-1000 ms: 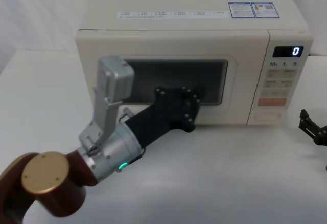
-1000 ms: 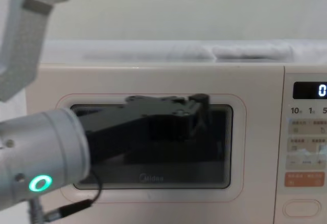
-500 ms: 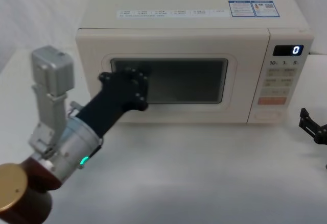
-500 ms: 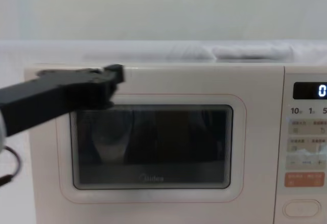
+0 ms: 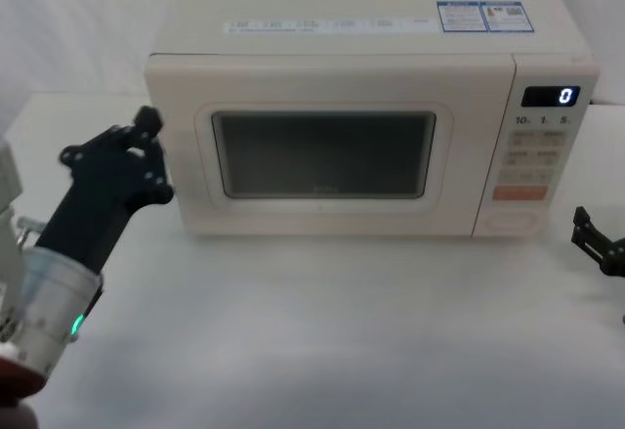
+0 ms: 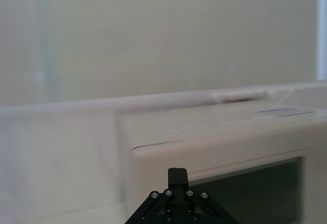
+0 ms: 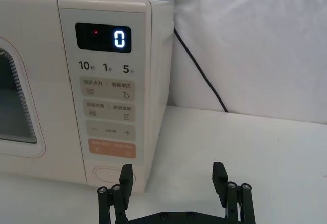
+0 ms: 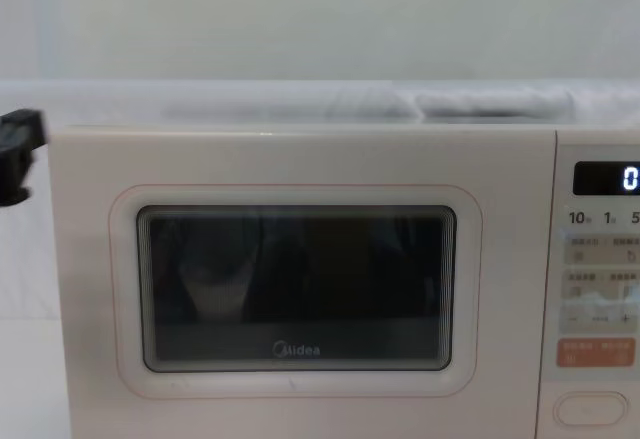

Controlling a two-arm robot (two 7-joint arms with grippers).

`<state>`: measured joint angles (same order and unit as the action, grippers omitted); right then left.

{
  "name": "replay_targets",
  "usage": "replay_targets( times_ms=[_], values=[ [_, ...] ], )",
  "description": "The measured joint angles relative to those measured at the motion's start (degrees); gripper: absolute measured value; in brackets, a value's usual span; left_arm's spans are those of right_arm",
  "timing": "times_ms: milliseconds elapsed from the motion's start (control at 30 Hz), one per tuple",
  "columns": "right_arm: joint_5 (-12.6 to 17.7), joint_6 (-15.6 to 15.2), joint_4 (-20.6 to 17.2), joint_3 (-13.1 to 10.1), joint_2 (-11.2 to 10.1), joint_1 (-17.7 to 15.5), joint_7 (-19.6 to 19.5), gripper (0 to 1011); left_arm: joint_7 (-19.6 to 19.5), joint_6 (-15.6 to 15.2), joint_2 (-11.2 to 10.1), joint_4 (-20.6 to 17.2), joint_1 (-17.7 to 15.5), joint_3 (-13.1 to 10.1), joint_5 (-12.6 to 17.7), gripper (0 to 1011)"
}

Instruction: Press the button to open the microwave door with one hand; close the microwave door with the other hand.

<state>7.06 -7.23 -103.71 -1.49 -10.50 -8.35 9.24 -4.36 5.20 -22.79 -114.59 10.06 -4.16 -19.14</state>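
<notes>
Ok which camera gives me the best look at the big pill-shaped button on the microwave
The right wrist view: the button sits close under the orange key, its right end partly hidden by a finger, just beyond the open right gripper. The head view shows it small; the chest view catches it at the lower corner.

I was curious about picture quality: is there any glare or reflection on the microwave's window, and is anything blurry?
Chest view: the microwave door window shows pale, smeared reflections on the dark mesh. Head view: the window looks evenly dark, and the display glows bright. Left wrist view: the microwave's top is soft and hazy, while the left gripper is sharp. Right wrist view: the panel and button are crisp.
</notes>
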Motion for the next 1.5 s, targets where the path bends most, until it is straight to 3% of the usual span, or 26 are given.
replay_targets(
  times_ms=[433, 700, 800, 967, 1067, 1500],
  values=[
    [0.00, 0.00, 0.00, 0.00, 0.00, 0.00, 0.00, 1002, 1.98, 1.76, 2.08, 5.25, 1.91, 6.01, 0.99, 0],
    [0.00, 0.00, 0.00, 0.00, 0.00, 0.00, 0.00, 1002, 4.25, 4.04, 4.89, 9.24, 1.61, 7.23, 2.88, 0],
    [0.00, 0.00, 0.00, 0.00, 0.00, 0.00, 0.00, 1002, 4.91, 6.73, 6.69, 11.46, 1.47, 7.32, 3.95, 0],
    [0.00, 0.00, 0.00, 0.00, 0.00, 0.00, 0.00, 1002, 4.71, 8.32, 8.23, 13.85, 1.22, 7.28, 4.18, 0],
    [0.00, 0.00, 0.00, 0.00, 0.00, 0.00, 0.00, 1002, 3.96, 8.10, 8.65, 14.92, 1.04, 7.12, 4.18, 0],
    [0.00, 0.00, 0.00, 0.00, 0.00, 0.00, 0.00, 1002, -0.97, 2.06, 8.57, 17.32, -0.27, 6.73, 3.91, 0]
  ],
)
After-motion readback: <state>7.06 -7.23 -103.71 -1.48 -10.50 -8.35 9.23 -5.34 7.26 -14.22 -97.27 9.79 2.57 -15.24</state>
